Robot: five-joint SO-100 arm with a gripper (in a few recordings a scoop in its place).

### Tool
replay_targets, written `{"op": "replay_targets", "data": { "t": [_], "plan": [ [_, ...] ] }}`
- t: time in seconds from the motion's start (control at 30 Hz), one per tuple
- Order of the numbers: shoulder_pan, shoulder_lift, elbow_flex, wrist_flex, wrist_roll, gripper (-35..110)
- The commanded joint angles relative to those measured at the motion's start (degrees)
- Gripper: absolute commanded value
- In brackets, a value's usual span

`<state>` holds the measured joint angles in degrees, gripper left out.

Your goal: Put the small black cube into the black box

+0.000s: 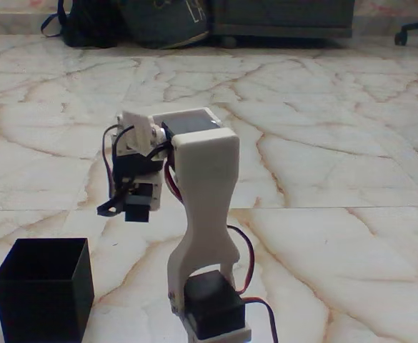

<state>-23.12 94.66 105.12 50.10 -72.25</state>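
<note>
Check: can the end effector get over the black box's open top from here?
Probably yes. The end effector hangs up and to the right of the black box; the box's top is open and nothing stands between them. Its jaw state is unclear.

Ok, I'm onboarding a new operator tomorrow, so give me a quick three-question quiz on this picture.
1. True or false: the box has a lid on it.
2. Where does the box sit in the fixed view? A) lower left B) upper right C) centre
3. Fill in: the arm is mostly ___ in colour.
Key: 1 false; 2 A; 3 white.
</note>
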Motion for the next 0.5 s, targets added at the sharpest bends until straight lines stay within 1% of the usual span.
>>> {"op": "replay_targets", "data": {
  "t": [0.0, 0.1, 0.3, 0.47],
  "plan": [
    [-1.93, 3.25, -0.18, -0.53, 1.41, 1],
    [-5.27, 3.08, 0.09, -1.58, 5.01, 1],
    [-12.30, 0.88, 1.67, -10.02, 8.70, 1],
    [-19.51, -3.34, 1.76, -15.56, 15.91, 1]
  ]
}}
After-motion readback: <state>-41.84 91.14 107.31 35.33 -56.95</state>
